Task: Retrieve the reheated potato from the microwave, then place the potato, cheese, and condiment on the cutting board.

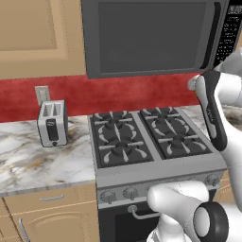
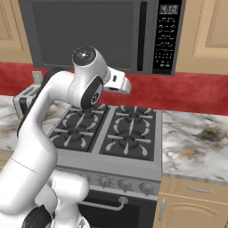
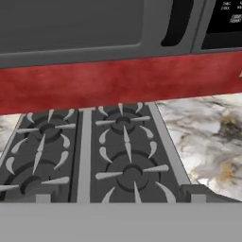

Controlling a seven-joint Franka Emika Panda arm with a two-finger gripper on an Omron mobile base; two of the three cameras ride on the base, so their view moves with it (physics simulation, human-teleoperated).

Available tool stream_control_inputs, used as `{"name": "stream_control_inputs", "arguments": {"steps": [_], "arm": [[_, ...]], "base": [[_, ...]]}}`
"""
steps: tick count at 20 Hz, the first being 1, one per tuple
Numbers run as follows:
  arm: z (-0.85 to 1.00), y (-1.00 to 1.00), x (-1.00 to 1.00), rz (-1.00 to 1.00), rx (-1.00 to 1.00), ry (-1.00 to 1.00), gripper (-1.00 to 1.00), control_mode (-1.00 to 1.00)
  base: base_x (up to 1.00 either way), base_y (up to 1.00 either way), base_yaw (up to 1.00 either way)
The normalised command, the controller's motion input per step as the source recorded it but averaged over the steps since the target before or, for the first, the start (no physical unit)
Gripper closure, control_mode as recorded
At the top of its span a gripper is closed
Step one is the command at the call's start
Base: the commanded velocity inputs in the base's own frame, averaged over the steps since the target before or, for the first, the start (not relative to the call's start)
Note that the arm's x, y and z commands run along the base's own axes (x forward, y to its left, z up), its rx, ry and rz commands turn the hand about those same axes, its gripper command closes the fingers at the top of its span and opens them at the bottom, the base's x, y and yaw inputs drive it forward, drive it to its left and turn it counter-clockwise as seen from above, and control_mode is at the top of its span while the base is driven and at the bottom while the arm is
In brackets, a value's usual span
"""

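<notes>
Nothing is out yet: the microwave (image 2: 102, 33) is shut at 12 o'clock above the stove (image 2: 111, 129), so the potato presumably sits hidden inside. Whether the gripper (image 2: 126, 85) is released or clenched, I cannot tell. Missing the door handle (image 2: 142, 35) at 1 o'clock could knock the panel.

The arm (image 2: 53, 111) is glossy white with rounded segments, dark grey rings at its joints and a round grey cap.
</notes>
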Motion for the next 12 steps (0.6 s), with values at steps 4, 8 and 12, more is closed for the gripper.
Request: {"name": "stream_control_inputs", "arguments": {"steps": [4,8,12], "arm": [[0.3,-0.51,0.01,-0.03,0.0,-0.01,-1.0,-1.0],[0.24,-0.41,0.11,0.0,0.0,-0.02,-1.0,-1.0],[0.21,-0.29,0.22,0.0,0.02,-0.07,-1.0,-1.0]], "base": [[0.0,0.0,0.0],[0.0,0.0,0.0],[0.0,0.0,0.0]]}}
